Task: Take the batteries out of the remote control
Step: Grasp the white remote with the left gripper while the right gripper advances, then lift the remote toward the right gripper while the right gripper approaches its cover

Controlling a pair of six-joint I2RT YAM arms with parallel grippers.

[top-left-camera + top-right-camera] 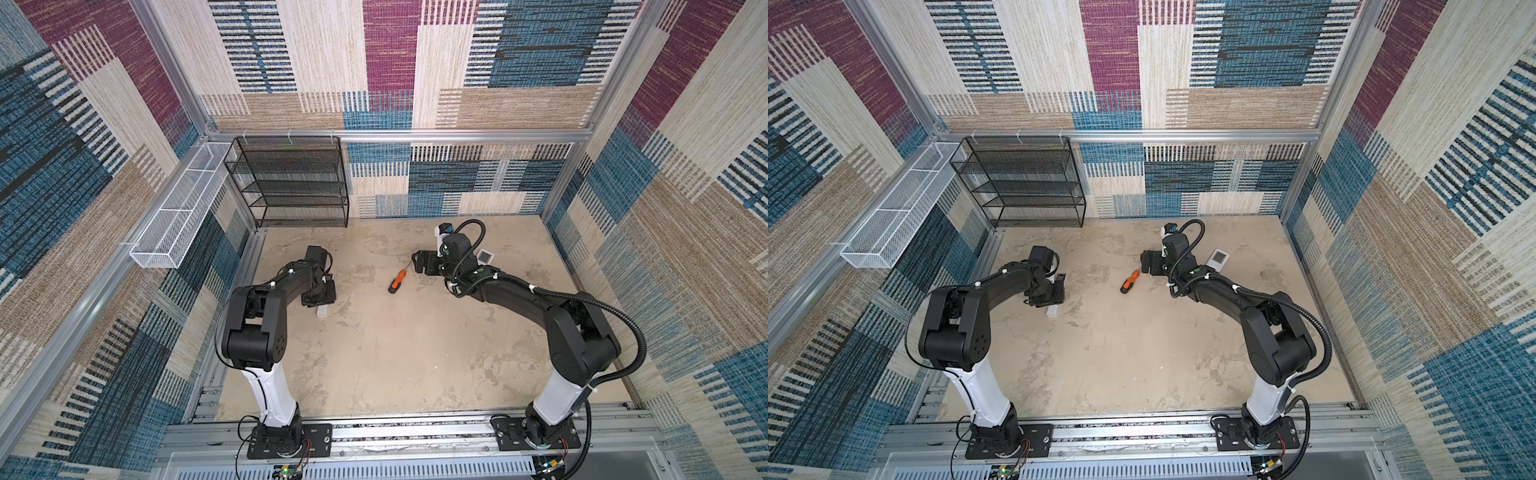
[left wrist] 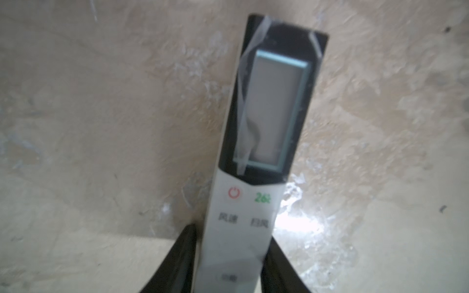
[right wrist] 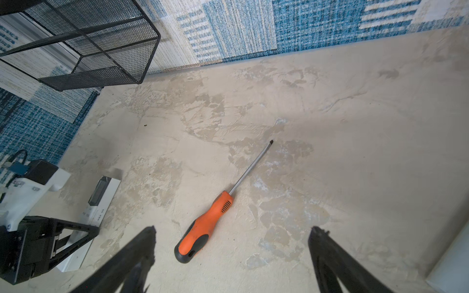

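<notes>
Nearest to us, the left gripper has the remote control. Its two fingers sit tight on the two long sides, so we think it is gripping it. The remote control lies flat on the table with its screen and buttons up, and its long body runs straight out from the fingers. We see no batteries; we think they are inside, behind a door on the under side, so the remote control must be turned over. A bit farther, the screwdriver lies on the table, its handle toward the right gripper and its tip pointing away. That gripper hangs over it wide open, well apart from the remote control. At the far wall stands a black mesh shelf
</notes>
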